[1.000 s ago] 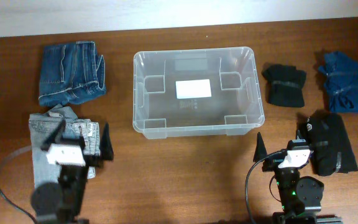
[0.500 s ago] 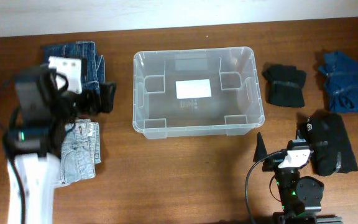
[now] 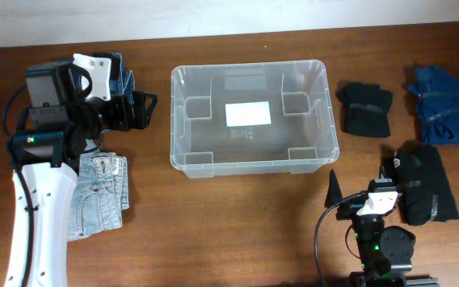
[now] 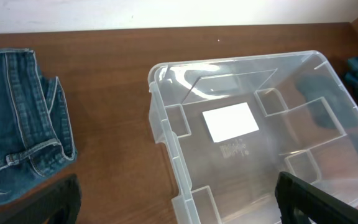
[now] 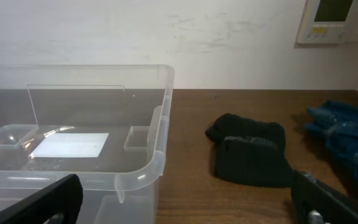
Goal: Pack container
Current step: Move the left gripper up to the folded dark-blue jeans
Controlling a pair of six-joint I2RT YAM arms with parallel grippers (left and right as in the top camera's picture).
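The large rectangular clear plastic bin (image 3: 245,164) sits at the middle of the brown wooden surface (image 3: 237,231), nearer its far edge. It is empty, with a white label (image 3: 248,114) on its base. The left wrist view cuts off its near right corner; the right wrist view cuts off its left end.

Just left of the bin the left jaws hang spread wide, grasping nothing. Their arm hides most of a folded dark blue pair of jeans (image 4: 17,143) in the overhead view. Nearer, a folded light blue pair of jeans (image 3: 98,195) lies partly under the white arm link.

Right of the bin lies a folded black garment (image 3: 365,109), and beyond it a crumpled blue garment (image 3: 441,104), cut off at the edge of the right wrist view. Nearer lies a black garment with a white logo (image 3: 425,187). One tip of the right jaws overlaps its edge and is hard to make out there. These jaws are released wide and empty, near the surface's front edge.
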